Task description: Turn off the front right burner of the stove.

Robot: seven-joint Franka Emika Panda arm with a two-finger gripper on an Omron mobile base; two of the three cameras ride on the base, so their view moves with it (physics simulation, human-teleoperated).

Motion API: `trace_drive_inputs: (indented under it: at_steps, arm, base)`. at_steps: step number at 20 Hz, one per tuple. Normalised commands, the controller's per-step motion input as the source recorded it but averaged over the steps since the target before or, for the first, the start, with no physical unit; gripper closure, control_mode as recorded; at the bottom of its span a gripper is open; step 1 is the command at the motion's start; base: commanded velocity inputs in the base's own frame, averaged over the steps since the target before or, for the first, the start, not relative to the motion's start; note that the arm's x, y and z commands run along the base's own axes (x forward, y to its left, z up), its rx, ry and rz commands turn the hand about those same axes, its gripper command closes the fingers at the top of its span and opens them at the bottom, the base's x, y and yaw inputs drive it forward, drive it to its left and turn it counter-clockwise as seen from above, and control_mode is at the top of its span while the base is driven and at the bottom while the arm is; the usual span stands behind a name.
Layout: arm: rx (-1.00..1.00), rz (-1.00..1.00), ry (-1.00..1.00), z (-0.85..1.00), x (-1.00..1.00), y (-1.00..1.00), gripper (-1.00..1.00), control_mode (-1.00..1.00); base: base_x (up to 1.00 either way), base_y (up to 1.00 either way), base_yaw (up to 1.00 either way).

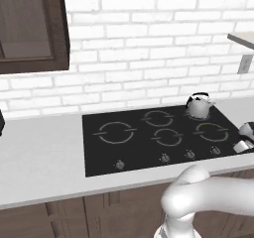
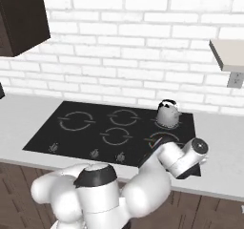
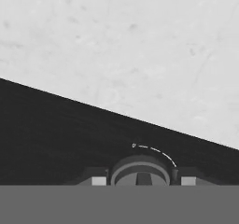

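The pincer [image 3: 140, 181] was set astride a knob [image 3: 139, 171] at the stove's [image 1: 144, 152] right front edge, fingers parted; the front right burner [image 1: 212, 131] (warm-tinted ring) lay behind. A turn seemed next.

Knob [image 3: 140, 174] cut off by hand view's bottom band. Arm hides part of front right burner [image 2: 161, 138]. Fingers [image 3: 98, 180] barely show.

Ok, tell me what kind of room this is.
A rendered home kitchen, by the look of it: a black glass stove set in a pale counter, a silver kettle on it, and a white brick backsplash behind.
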Motion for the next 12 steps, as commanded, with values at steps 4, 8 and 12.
trace_drive_inputs:
  at_steps: [4,8,12]
  arm:
    - [-0.07,-0.84,0.15,-0.31,0.54,0.68,1.0,-1.0]
    - [-0.01,-0.76,0.29,-0.15,0.11,0.28,1.0,-1.0]
    - [0.0,0.01,0.0,0.0,0.0,0.05,1.0,-1.0]
  base:
    - [0.0,0.0,0.0]
    - [0.0,0.0,0.0]
    - [0.0,0.0,0.0]
